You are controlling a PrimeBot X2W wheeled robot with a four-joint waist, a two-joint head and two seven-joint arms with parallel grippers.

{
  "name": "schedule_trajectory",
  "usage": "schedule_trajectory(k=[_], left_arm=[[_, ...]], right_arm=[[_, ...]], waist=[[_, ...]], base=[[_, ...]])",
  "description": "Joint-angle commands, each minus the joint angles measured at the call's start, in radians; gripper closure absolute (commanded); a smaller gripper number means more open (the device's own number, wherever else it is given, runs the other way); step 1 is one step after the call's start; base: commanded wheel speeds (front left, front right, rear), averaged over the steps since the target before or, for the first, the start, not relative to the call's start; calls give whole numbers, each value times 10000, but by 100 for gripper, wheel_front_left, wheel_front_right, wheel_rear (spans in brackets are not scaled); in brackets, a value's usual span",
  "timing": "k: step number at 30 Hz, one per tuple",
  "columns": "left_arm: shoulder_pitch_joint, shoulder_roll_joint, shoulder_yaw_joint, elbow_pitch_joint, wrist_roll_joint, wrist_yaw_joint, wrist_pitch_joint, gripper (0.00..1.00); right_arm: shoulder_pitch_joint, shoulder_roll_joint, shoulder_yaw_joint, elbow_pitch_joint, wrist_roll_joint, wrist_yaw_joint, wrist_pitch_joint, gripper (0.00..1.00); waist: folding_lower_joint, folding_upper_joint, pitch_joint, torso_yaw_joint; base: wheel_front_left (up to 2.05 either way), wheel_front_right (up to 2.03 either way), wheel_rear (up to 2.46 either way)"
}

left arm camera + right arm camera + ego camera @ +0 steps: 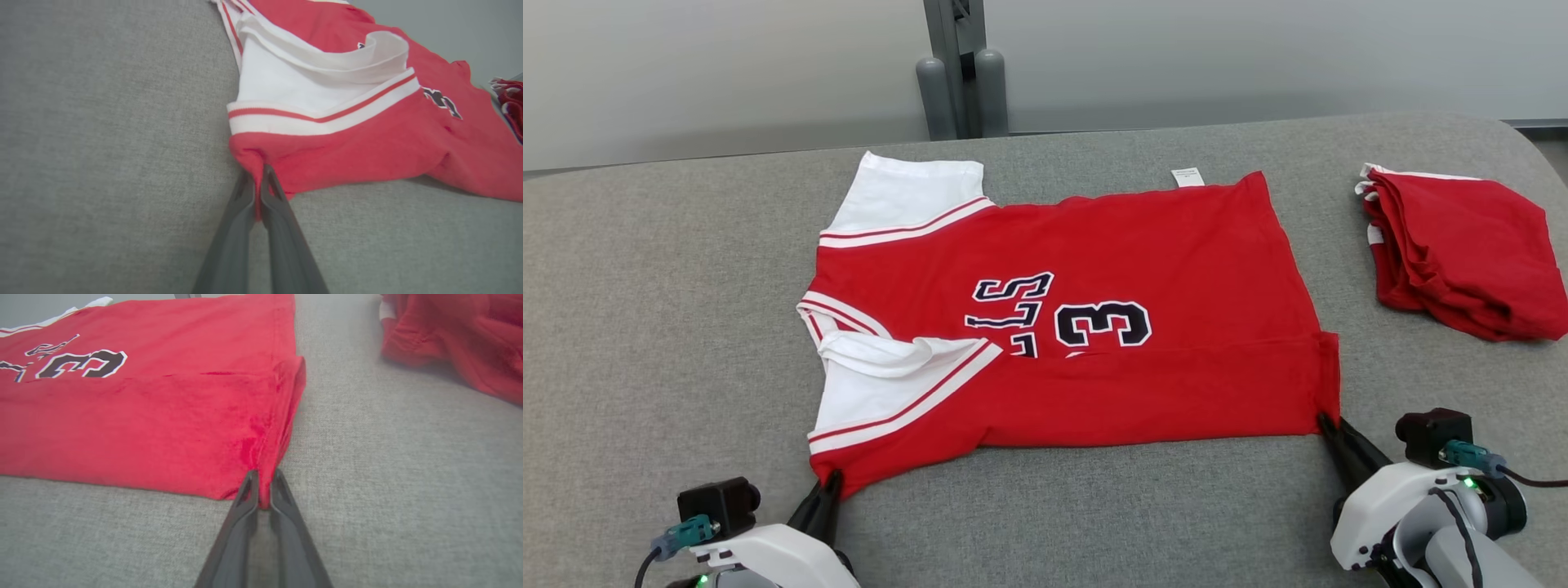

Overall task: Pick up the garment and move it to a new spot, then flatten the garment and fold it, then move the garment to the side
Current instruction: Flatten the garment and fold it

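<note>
- Now the garment [1094,327], a red jersey with white sleeves, lies spread on the grey padded surface [645,327]. Its near strip appears folded up over the body, hiding the bottom of the printed number.
- The left gripper [829,490] is clenched on the near corner just below the white sleeve [882,400], with a ridge of red cloth pinched between its fingers.
- The right gripper [1327,425] is likewise clamped on the near hem corner, a thin pleat caught at its tips.
- Each pinch takes only a sliver of cloth, so a quick lift could pull a corner free and drop the fold askew.
- The near sleeve is rumpled and curled back on itself; folding over it would likely trap that wrinkle.
- If one arm rises faster than the other, the edge could twist.
- A folded red pile [1462,253] lies near the garment's right side, and a wide swing of the right arm might drag it.
</note>
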Motion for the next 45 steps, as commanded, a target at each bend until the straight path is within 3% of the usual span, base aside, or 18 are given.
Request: schedule_trajectory(k=[1,9,18,26,37,38,39,40,41,42,43,44,45], left_arm=[[-127,130,8,-36,78,-20,-63,100],[310,733,-344,-476,599,-260,-116,100],[2055,1267,-459,-2400,458,-198,45,100],[3810,1603,-928,-3940,-24,232,1433,100],[3954,1605,-685,-3597,-35,429,1140,100],[3907,1575,-707,-3513,-18,401,1093,100],[3869,1546,-718,-3431,-20,370,1064,100],[3796,1539,-723,-3366,41,355,958,94],[3741,1519,-724,-3289,56,364,888,77],[3724,1491,-736,-3227,65,352,849,58],[3704,1476,-744,-3170,86,346,811,13],[3671,1470,-760,-3130,112,362,789,0],[3618,1500,-770,-3126,202,379,725,0]], right_arm=[[-28,-134,68,138,101,-11,-18,100],[86,-714,641,28,969,-15,-236,100],[1409,-2046,1371,-1291,2207,-15,-178,100],[3320,-3105,1273,-2975,2628,-12,540,100],[4503,-3006,273,-4216,1978,-11,1696,100],[4574,-2954,126,-4294,1903,-11,1811,93],[4653,-2898,-27,-4390,1859,-11,1924,63],[4753,-2799,-215,-4469,1920,-11,2063,8],[4856,-2725,-371,-4563,1943,-11,2208,0],[4935,-2701,-517,-4719,1897,-11,2310,0],[4992,-2701,-751,-4858,1805,-11,2350,0],[5082,-2698,-951,-4971,1701,-11,2426,0],[5193,-2676,-1127,-5103,1588,-9,2481,0]], waist=[[0,0,9,5],[0,0,-343,67],[0,0,-1023,74],[0,0,-1516,191],[0,0,-1743,147],[0,0,-1745,148],[0,0,-1743,152],[0,0,-1739,155],[0,0,-1737,158],[0,0,-1728,157],[0,0,-1718,148],[0,0,-1708,145],[0,0,-1696,141]], base=[[0,0,0],[0,0,0],[0,0,0],[0,0,0],[0,0,0],[0,0,0],[0,0,0],[0,0,0],[0,0,0],[0,0,0],[0,0,0],[0,0,0],[0,0,0]])
